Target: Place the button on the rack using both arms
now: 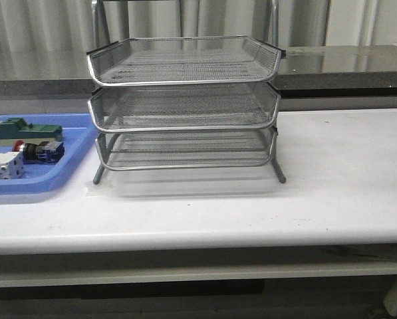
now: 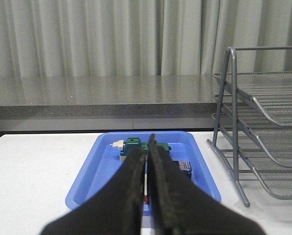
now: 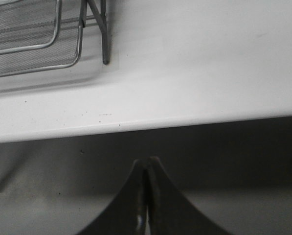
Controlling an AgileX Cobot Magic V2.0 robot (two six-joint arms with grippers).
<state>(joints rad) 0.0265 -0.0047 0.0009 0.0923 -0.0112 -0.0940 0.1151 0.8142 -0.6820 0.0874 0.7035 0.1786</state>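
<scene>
We see rack (image 1: 183, 106): silver mesh, three tiers | button (image 1: 37, 151): red-capped, in blue plastic tray (image 1: 32, 183) | left claw (image 2: 147, 161), right claw (image 3: 146, 166): black, both pressed together, empty

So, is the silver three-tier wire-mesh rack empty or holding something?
Empty: all three trays of the silver wire-mesh rack show only bare mesh in the front view.

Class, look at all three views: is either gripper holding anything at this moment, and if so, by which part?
Nothing is held. The left gripper and right gripper are both shut on nothing; the button lies in the blue tray.
</scene>
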